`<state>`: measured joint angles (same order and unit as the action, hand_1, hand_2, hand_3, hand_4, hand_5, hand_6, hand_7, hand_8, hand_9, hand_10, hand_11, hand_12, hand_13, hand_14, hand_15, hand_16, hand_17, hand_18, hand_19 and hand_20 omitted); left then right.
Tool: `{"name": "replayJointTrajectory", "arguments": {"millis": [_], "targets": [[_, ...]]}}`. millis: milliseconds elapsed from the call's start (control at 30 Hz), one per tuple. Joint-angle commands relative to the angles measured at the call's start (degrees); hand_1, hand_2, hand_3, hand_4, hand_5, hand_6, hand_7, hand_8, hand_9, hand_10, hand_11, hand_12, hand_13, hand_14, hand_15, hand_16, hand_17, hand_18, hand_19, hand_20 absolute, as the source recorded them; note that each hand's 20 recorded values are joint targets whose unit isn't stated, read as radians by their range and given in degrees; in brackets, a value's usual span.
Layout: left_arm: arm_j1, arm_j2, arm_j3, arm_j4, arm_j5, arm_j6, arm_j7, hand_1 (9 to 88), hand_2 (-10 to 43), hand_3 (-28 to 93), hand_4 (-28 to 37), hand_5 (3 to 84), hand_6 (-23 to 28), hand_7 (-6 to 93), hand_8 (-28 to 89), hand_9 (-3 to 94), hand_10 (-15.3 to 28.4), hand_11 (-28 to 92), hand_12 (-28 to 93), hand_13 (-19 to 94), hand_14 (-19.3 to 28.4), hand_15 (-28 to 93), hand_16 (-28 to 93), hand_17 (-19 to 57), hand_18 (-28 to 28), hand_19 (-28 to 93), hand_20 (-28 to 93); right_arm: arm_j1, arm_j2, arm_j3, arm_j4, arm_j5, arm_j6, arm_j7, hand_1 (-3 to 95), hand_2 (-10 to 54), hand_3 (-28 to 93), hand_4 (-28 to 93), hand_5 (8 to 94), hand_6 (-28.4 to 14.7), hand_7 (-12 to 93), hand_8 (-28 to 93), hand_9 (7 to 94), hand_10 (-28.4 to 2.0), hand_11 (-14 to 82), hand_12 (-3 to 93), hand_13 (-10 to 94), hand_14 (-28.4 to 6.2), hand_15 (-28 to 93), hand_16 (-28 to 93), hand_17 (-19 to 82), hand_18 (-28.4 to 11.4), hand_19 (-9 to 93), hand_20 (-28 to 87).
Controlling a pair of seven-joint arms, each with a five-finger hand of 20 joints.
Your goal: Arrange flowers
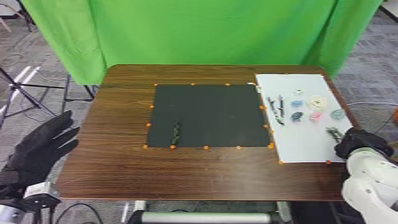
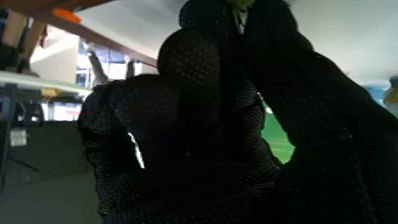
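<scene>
On the white rectangular sheet [image 1: 302, 148], a leafy green sprig [image 1: 334, 133] is pinched by the black-gloved right hand [image 1: 360, 140]; black-gloved left hand [image 1: 37, 150] is left relaxed. Shallow hold: sprig may be dropped.

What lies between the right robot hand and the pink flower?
In the head view, a dark green sprig lies on the white sheet, right next to the right robot hand; past it, bare sheet up to the pink flower.
</scene>
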<state>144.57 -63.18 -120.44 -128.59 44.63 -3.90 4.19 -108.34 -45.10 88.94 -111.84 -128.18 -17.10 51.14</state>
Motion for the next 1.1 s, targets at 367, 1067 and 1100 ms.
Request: {"name": "replayJointTrajectory", "arguments": {"millis": [367,1067,1100], "targets": [[0.7,-0.36,-0.2,-0.25,0.03,0.19,-0.12,24.1,-7.9,70,-26.3,25.6,1.5,18.5,-10,19.4,9.0,13,20,14,11.7,19,7,-10.2,16.9,34,11,-2.7,-0.3,1.7,-4.7,-2.9,15.7,-2.9,41.1,-9.5,85,-19,72.3,-0.2,54,16,79.0,-10.4,62.5,50.7,68,-11.7,86,38,25,-23.4,85,59],[-0.8,0.04,0.5,0.12,0.25,-0.37,-1.32,24.1,-7.9,70,-26.3,25.7,1.5,18.4,-10,19.5,9.1,13,19,15,11.7,19,7,-10.2,16.9,34,11,24.1,-13.3,-28.2,-2.7,-3.4,13.7,-11.4,39.3,-9.5,86,-14,74.6,0.4,55,18,81.3,-9.5,65.2,49.5,71,-11.1,87,39,28,-24.3,88,59],[-0.7,0.09,0.54,0.05,0.21,-0.24,-1.31,24.1,-7.9,70,-26.3,25.7,1.5,18.3,-10,19.4,9.0,13,19,14,11.7,19,7,-10.2,16.9,34,11,24.8,-14.3,-29.4,-2.0,-3.4,13.2,-11.5,39.2,-9.5,86,-14,74.8,0.5,55,18,81.7,-9.3,65.3,49.5,72,-11.0,87,39,28,-24.3,88,59]]}}
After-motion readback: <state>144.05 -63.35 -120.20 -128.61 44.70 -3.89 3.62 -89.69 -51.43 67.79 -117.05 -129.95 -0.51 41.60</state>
